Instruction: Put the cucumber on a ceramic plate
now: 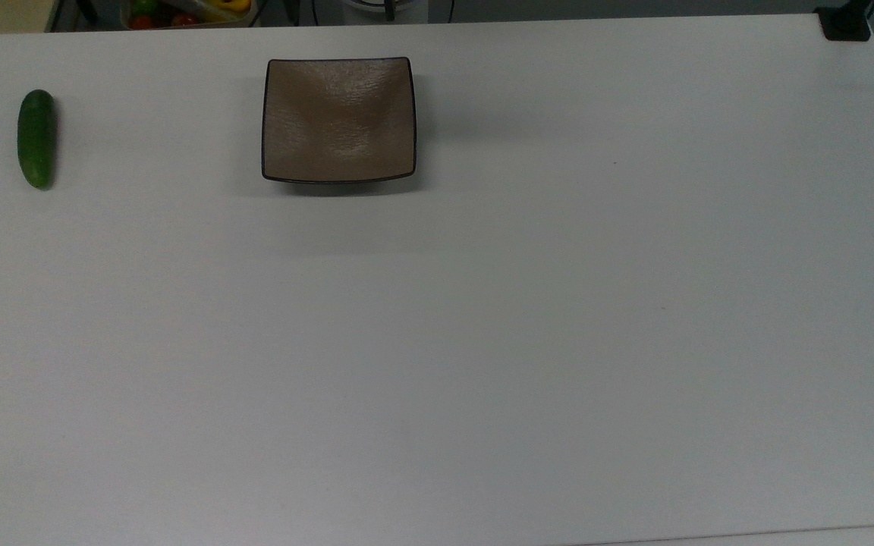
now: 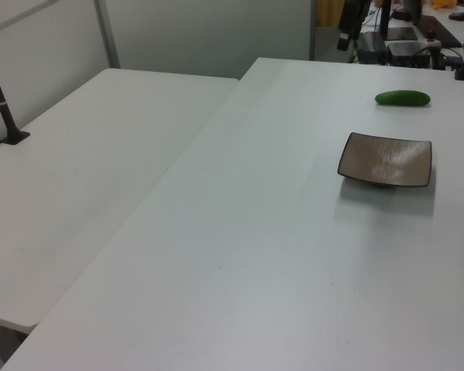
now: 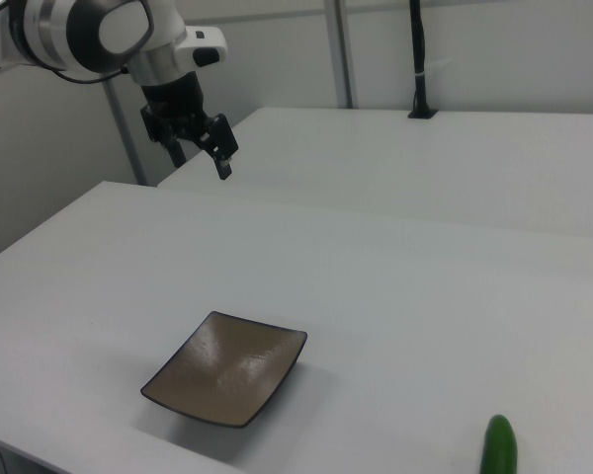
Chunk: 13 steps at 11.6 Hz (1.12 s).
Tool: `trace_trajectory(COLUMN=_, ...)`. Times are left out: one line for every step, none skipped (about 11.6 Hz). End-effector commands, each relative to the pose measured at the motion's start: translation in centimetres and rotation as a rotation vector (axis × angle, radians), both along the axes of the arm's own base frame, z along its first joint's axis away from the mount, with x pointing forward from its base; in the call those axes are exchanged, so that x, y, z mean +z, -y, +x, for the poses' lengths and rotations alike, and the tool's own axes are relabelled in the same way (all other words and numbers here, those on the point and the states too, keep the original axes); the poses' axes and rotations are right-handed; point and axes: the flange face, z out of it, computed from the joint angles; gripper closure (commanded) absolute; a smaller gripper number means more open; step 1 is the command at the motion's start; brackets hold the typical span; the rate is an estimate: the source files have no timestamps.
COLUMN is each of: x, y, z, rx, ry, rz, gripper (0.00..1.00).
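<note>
On the white table [image 1: 528,318] the ceramic plate [image 1: 339,120] is sitting flat and bare, brown and glossy with that thin dark rim, so I'm using it as the anchor. The cucumber [image 1: 36,139] is lying on the tabletop well apart from the plate, way off toward the top view's left, not touching it. In the left view the cucumber [image 2: 402,97] is sitting beyond the plate [image 2: 386,159]; in the right view the cucumber [image 3: 499,447] is poking in at the bottom edge, off to the right view's right of the plate [image 3: 225,367]. The gripper [image 3: 200,148] is hanging high in the air, above and behind the plate toward the right view's left, fingers spread apart and holding nothing.
</note>
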Motion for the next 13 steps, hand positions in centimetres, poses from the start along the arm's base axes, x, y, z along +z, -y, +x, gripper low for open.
trace_trajectory(x=0.0, y=-0.1, z=-0.3, rx=0.012, ry=0.004, rz=0.014, gripper=0.0)
trace_trajectory(x=0.1, y=-0.1, z=-0.4, rx=0.012, ry=-0.001, rz=0.014, gripper=0.0)
trace_trajectory(x=0.0, y=-0.1, z=-0.4, rx=0.014, ry=-0.007, rz=0.013, gripper=0.0)
trace_trajectory(x=-0.2, y=-0.1, z=-0.4, rx=0.026, ry=-0.009, rz=0.011, gripper=0.0)
trace_trajectory(x=-0.2, y=0.1, z=-0.4, rx=0.071, ry=-0.008, rz=0.003, gripper=0.0)
trace_trajectory(x=-0.3, y=0.5, z=-0.4, rx=0.141, ry=-0.009, rz=-0.009, gripper=0.0)
trace_trajectory(x=-0.4, y=0.9, z=-0.6, rx=0.228, ry=-0.018, rz=-0.022, gripper=0.0)
trace_trajectory(x=-0.5, y=1.5, z=-1.1, rx=0.293, ry=-0.048, rz=-0.036, gripper=0.0)
trace_trajectory(x=-0.8, y=2.1, z=-1.5, rx=0.353, ry=-0.085, rz=-0.042, gripper=0.0)
trace_trajectory(x=-0.7, y=2.6, z=-1.9, rx=0.416, ry=-0.091, rz=-0.049, gripper=0.0)
trace_trajectory(x=-0.8, y=2.5, z=-1.8, rx=0.419, ry=-0.09, rz=-0.038, gripper=0.0)
trace_trajectory(x=-0.8, y=2.8, z=-1.9, rx=0.403, ry=-0.094, rz=-0.034, gripper=0.0)
trace_trajectory(x=-0.9, y=3.3, z=-2.0, rx=0.393, ry=-0.1, rz=-0.033, gripper=0.0)
